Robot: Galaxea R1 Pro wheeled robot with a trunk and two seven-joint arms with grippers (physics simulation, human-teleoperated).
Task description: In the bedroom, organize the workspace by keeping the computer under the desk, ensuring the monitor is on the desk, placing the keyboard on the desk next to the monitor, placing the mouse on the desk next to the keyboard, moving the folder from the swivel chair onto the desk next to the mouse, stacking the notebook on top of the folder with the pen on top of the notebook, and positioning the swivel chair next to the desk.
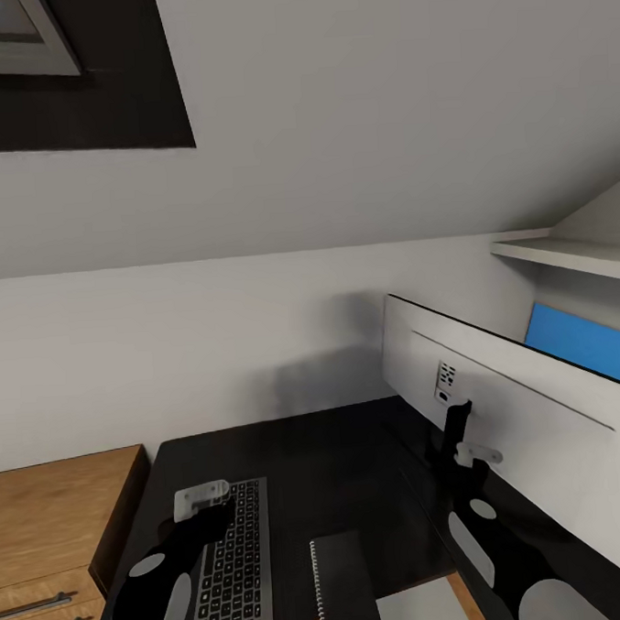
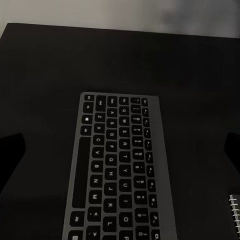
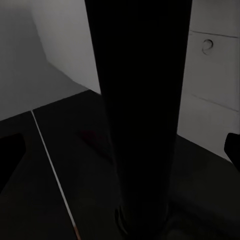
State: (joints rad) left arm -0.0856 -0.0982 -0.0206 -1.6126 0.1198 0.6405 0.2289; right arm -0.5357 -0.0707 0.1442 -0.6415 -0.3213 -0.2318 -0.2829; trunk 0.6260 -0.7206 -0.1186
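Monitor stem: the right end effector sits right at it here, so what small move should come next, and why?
Probably close the right end effector on the monitor's stem. The right wrist view shows the dark stem looming centred between the spread fingertips, and the head view shows the monitor standing with its pale back facing the robot, so it likely needs turning on the desk.
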